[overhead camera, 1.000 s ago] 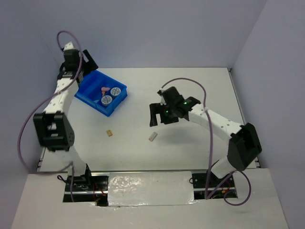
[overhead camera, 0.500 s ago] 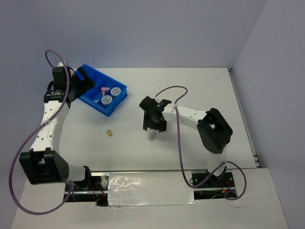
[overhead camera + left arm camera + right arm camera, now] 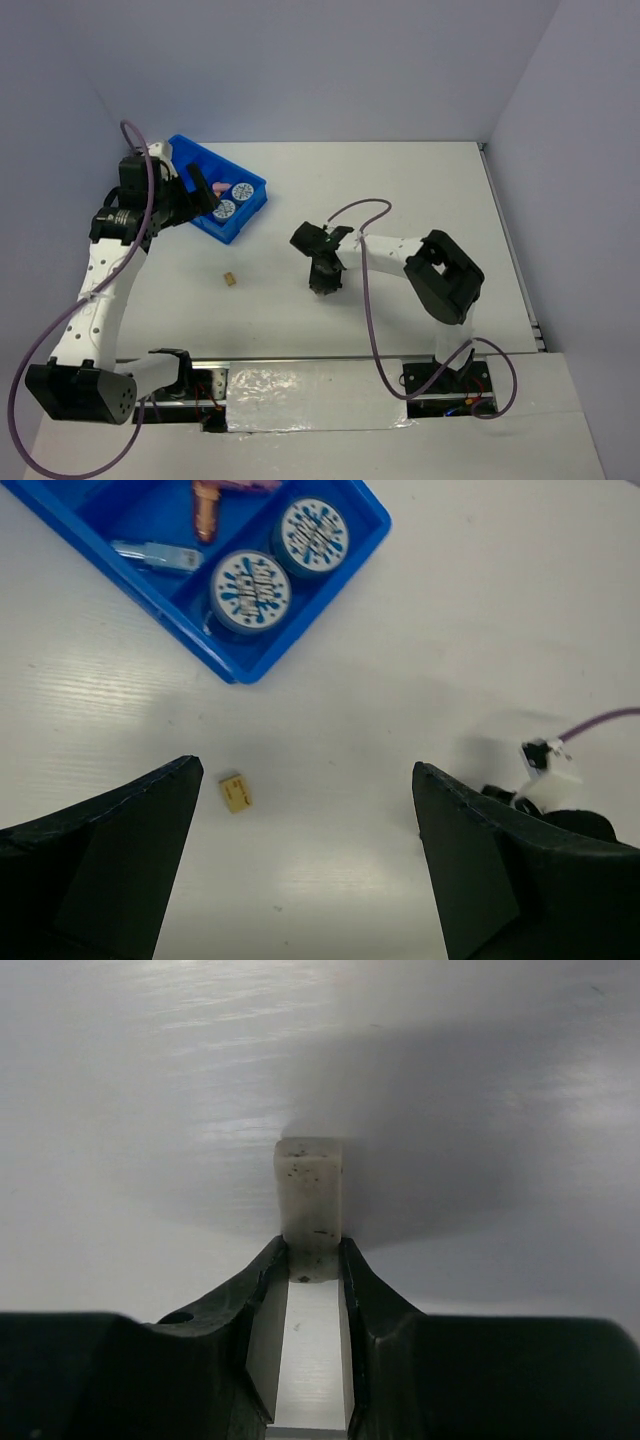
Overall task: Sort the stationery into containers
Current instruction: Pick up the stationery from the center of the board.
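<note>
My right gripper [image 3: 312,1250] is shut on the near end of the pale grey block [image 3: 309,1190], which lies on the white table. From above, that gripper [image 3: 325,280] points down at mid table. The blue tray [image 3: 236,228] at the back left holds two patterned discs [image 3: 250,588] [image 3: 313,535], a white-and-blue pen [image 3: 155,555] and an orange stick [image 3: 207,505]. The tiny tan cube [image 3: 236,793] lies loose on the table in front of the tray. My left gripper [image 3: 305,780] hangs open above the table, the cube just inside its left finger.
The right arm's wrist and purple cable [image 3: 600,723] show at the right edge of the left wrist view. The left arm [image 3: 100,270] bends along the table's left side. Grey walls close in the back and right.
The right gripper came down and left over the block and shut on it. The left arm swung from behind the tray out over its front edge.
</note>
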You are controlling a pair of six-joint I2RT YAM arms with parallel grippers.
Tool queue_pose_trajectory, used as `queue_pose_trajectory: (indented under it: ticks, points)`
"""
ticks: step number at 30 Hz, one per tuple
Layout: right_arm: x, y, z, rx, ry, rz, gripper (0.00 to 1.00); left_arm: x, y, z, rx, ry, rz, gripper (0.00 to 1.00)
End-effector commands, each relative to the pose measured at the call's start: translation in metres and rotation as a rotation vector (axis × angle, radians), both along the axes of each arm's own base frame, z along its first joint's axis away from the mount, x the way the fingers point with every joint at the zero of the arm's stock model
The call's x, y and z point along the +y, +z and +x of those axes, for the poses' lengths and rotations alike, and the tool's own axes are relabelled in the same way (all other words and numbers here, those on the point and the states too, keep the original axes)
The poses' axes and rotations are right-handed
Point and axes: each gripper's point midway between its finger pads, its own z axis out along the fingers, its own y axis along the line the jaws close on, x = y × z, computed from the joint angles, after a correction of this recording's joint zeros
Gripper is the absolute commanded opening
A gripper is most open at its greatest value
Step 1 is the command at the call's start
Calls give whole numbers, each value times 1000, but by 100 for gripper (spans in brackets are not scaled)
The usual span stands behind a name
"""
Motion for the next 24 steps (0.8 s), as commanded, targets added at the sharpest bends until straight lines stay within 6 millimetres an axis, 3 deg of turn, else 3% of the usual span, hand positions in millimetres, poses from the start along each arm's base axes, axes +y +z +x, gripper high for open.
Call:
queue_pose_trajectory:
  ticks: [1,2,4,5,8,12,14,18,21,24]
  points:
    - [55,25,30,-195,160,230,4,-26,0,-3,14,-116,-52,99]
    - [62,37,36,-243,207,259,0,-42,2,-7,30,-175,-128,99]
    - [83,78,33,-354,398,389,0,-64,-1,-9,55,-251,-240,99]
    - [91,113,36,-469,444,482,1,-85,4,-17,82,-315,-369,99]
    - [90,162,27,-621,582,568,1,-124,6,-24,81,-432,-590,99]
    - [90,188,26,-651,620,565,1,-147,10,-35,118,-497,-741,99]
    - [89,187,24,-625,620,554,1,-155,15,-36,112,-523,-774,99]
    - [94,213,27,-675,605,602,2,-157,8,-36,131,-500,-758,99]
    - [101,229,28,-684,628,619,2,-158,5,-34,128,-490,-778,94]
    - [105,240,29,-706,634,633,2,-159,0,-31,132,-487,-782,80]
